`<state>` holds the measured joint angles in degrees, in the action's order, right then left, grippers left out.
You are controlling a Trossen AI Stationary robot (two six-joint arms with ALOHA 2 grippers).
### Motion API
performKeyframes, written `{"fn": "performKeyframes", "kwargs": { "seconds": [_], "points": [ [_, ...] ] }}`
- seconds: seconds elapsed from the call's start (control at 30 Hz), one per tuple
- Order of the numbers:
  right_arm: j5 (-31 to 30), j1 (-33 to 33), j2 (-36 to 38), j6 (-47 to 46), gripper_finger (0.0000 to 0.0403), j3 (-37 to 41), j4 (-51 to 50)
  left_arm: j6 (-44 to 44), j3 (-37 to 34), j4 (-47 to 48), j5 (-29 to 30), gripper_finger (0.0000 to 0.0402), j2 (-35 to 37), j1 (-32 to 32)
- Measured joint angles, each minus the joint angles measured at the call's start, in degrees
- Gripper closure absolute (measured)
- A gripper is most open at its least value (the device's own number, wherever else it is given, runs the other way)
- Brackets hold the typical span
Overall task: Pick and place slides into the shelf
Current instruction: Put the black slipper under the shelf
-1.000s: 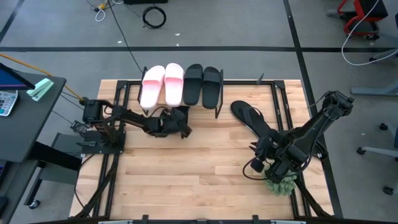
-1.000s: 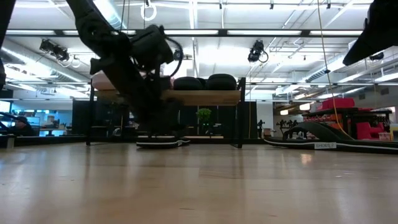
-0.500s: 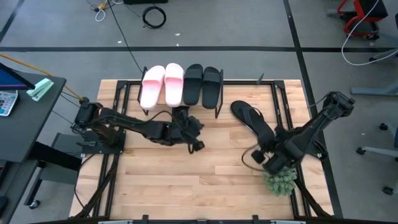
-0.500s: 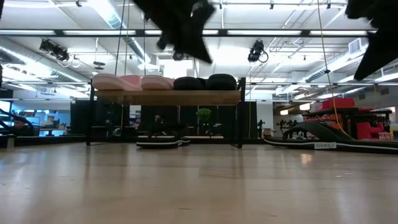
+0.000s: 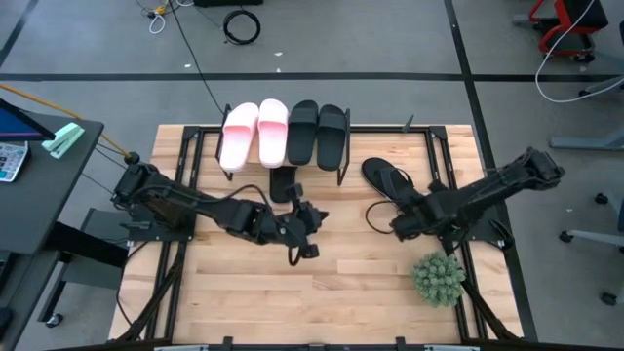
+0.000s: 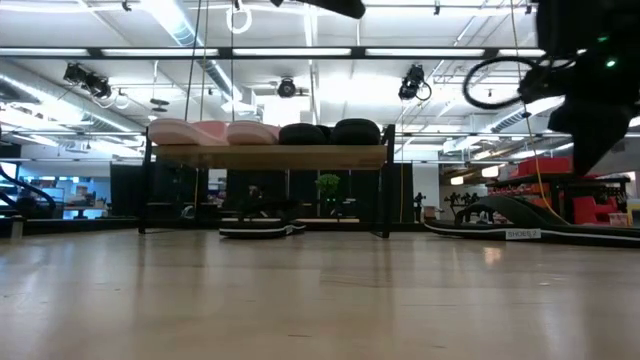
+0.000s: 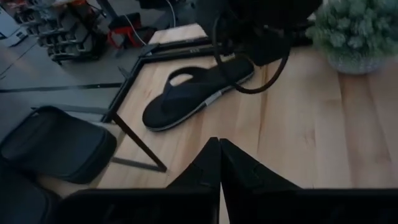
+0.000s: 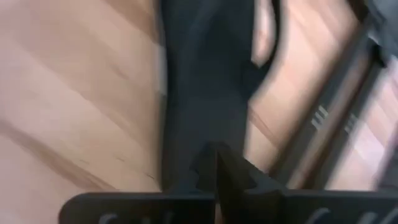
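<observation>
Foam on top, rubber below, pretty much sums up where the shoes are. Two pale pink slides (image 5: 250, 133) and two black slides (image 5: 319, 133) sit side by side on the top board of the shelf (image 5: 343, 172), which stands at the far edge of the table (image 5: 341, 302). They're chunky, rounded, broad-strapped things, matte and soft looking. One thin black flip-flop (image 5: 284, 182) is tucked low in the shelf, only partly showing from above.

The last flip-flop (image 5: 393, 185) lies flat on the wood towards the table's right side, beside the shelf. It's thin, flat-soled, with a skinny Y strap and a pale edge line along the sole.

Left hand (image 5: 304, 238) is out over the middle of the table, fingers pinched together, holding nothing. Right hand (image 5: 401, 224) sits at the near end of that loose flip-flop, fingers shut. Its wrist view shows dark sole right past the tips, but I can't tell if it's actually gripping it.

So I'd say we're on the last shoe. Next move needs a firm pinch on that floppy sole, a lift, then sliding it in under the top board. A small potted plant (image 5: 438, 278) sits near the right edge, worth avoiding.
</observation>
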<state>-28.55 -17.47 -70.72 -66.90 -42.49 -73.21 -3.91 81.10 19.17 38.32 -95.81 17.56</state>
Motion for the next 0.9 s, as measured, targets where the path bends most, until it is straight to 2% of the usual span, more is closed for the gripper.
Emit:
{"fn": "performKeyframes", "kwargs": {
  "seconds": [0.2, 0.37, 0.53, 0.73, 0.9],
  "points": [
    [-0.1, 7.4, 0.0, 17.9, 0.0383, 1.1, 11.4, -3.7, 0.0, 3.8, 0.0, 0.0380, 0.0, 1.1],
    [2.9, 16.1, 0.0, 23.3, 0.0338, 1.0, 12.1, -6.8, 0.0, 5.4, 0.0, 0.0396, 0.0, 2.7],
    [7.5, 23.1, 0.0, 29.4, 0.0289, 1.0, 14.7, -7.2, 0.0, 6.4, 0.0, 0.0386, 0.0, 4.6],
    [11.4, 25.8, 0.0, 37.7, 0.0265, 1.0, 22.5, -7.5, 0.0, 8.6, 0.0, 0.0394, 0.0, 6.0],
    [13.5, 27.1, 0.0, 40.0, 0.0264, 1.0, 23.6, -11.9, 0.0, 13.3, 0.0, 0.0391, 0.0, 6.5]
  ]
}}
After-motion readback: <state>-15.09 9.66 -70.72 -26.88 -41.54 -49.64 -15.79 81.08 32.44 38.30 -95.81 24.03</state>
